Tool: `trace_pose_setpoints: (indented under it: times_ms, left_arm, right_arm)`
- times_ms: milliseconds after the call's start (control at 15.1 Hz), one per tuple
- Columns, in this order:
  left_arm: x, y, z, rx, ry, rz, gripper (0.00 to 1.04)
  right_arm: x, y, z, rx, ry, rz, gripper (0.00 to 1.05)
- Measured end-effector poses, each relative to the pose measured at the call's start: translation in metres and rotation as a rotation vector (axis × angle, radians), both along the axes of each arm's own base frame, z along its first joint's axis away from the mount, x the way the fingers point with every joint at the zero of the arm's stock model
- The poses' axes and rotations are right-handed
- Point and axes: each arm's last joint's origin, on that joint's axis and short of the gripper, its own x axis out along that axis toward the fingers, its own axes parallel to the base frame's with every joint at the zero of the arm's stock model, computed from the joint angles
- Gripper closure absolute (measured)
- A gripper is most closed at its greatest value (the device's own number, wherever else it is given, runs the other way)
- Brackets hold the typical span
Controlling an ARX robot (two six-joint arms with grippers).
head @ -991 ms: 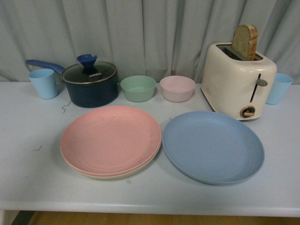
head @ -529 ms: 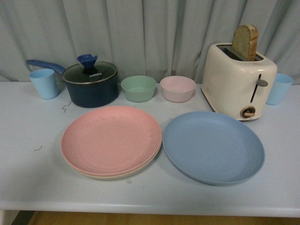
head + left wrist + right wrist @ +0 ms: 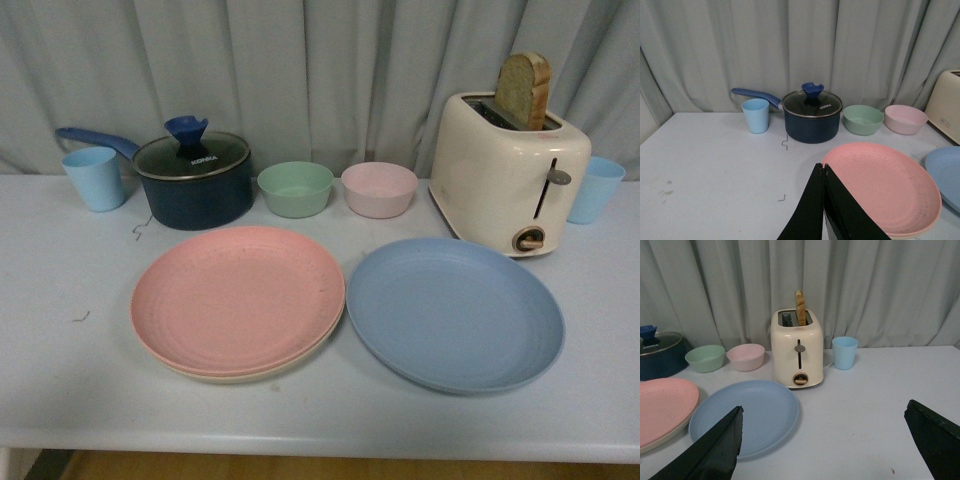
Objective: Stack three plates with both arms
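Observation:
The pink plate (image 3: 238, 298) lies on the beige plate (image 3: 240, 374), whose rim shows beneath it at the front. To their right the blue plate (image 3: 455, 312) rests flat on the table, almost touching them. Neither arm shows in the front view. In the left wrist view my left gripper (image 3: 822, 167) is shut with nothing in it, its tips just short of the pink plate (image 3: 885, 182). In the right wrist view my right gripper (image 3: 824, 412) stands wide open and empty, one finger over the edge of the blue plate (image 3: 747, 415).
Along the back stand a light blue cup (image 3: 94, 177), a dark lidded saucepan (image 3: 194, 178), a green bowl (image 3: 295, 188), a pink bowl (image 3: 379, 188), a cream toaster (image 3: 508, 170) holding bread, and another blue cup (image 3: 598, 187). A grey curtain hangs behind.

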Motion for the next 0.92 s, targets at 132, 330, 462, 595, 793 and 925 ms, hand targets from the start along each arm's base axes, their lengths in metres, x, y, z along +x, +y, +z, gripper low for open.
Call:
trace_pose_setpoints:
  times_ms: [132,330,462,595,793,925]
  left_arm:
    - [-0.005,0.0,-0.003,0.0,0.003,0.0,1.03]
    - [-0.01,0.0,-0.01,0.0,-0.002,0.0,1.03]
    - [-0.014,0.0,-0.009,0.0,-0.012,0.0,1.03]
    - [-0.016,0.0,-0.008,0.0,-0.024,0.0,1.03]
    - [-0.019,0.0,-0.009,0.0,-0.014,0.0,1.03]
    - [-0.023,0.0,-0.009,0.0,-0.018,0.0,1.03]
  right_arm:
    - [0.0,0.0,0.0,0.0,0.0,0.0,0.06]
    - [0.0,0.0,0.0,0.0,0.0,0.0,0.06]
    - [0.0,0.0,0.0,0.0,0.0,0.0,0.06]
    - [0.0,0.0,0.0,0.0,0.0,0.0,0.06]
    - [0.0,0.0,0.0,0.0,0.0,0.0,0.06]
    - [0.0,0.0,0.0,0.0,0.0,0.0,0.06]
